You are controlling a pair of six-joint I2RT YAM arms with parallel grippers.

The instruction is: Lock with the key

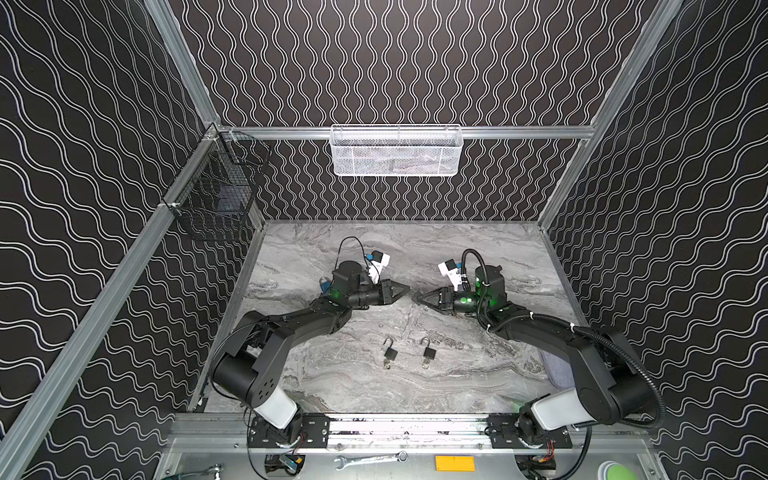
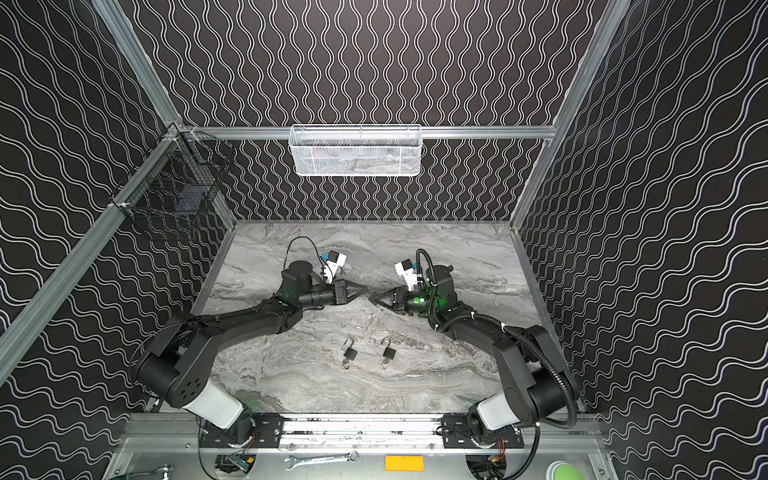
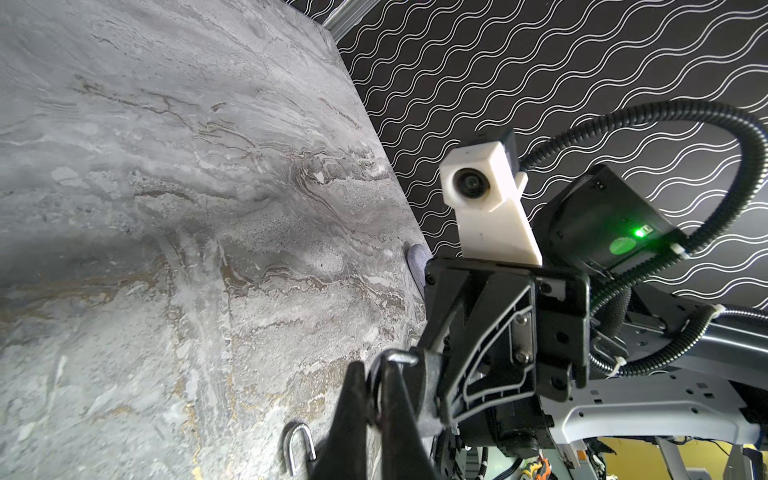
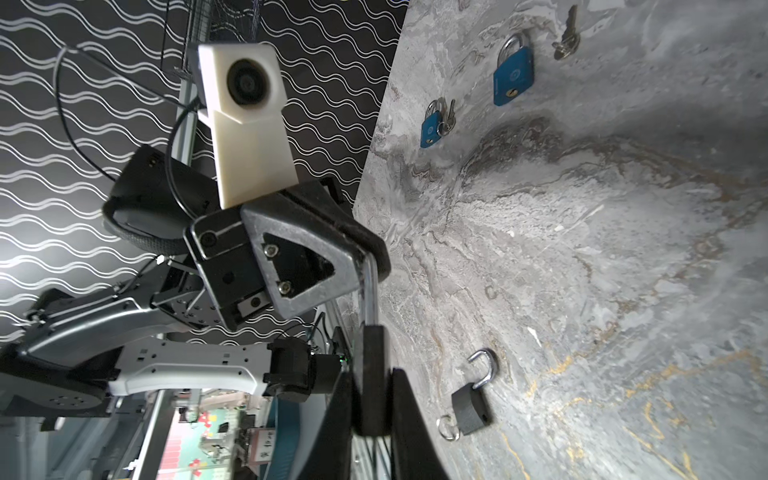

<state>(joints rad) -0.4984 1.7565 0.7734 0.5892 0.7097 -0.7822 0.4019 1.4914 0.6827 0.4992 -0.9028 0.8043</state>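
A black padlock [image 4: 374, 386] hangs in the air between both grippers over the middle of the table. My right gripper [image 4: 372, 376] is shut on its body. The silver shackle [image 4: 369, 291] runs from the body into my left gripper [image 3: 374, 374], which is shut on it. In both top views the left gripper [image 1: 407, 289] and the right gripper [image 1: 419, 298] meet tip to tip. The key of this padlock is hidden. Two more black padlocks [image 1: 390, 352] [image 1: 429, 352] lie nearer the front with shackles open and a key ring [image 4: 446, 428] at the base.
Two blue padlocks [image 4: 513, 75] [image 4: 432, 124] and loose keys [image 4: 566, 39] lie on the marble table [image 1: 478, 257] behind the left arm. A white mesh basket [image 1: 397, 151] hangs on the back rail, a black wire basket [image 1: 216, 187] on the left rail. A grey pad [image 1: 557, 365] lies at the right edge.
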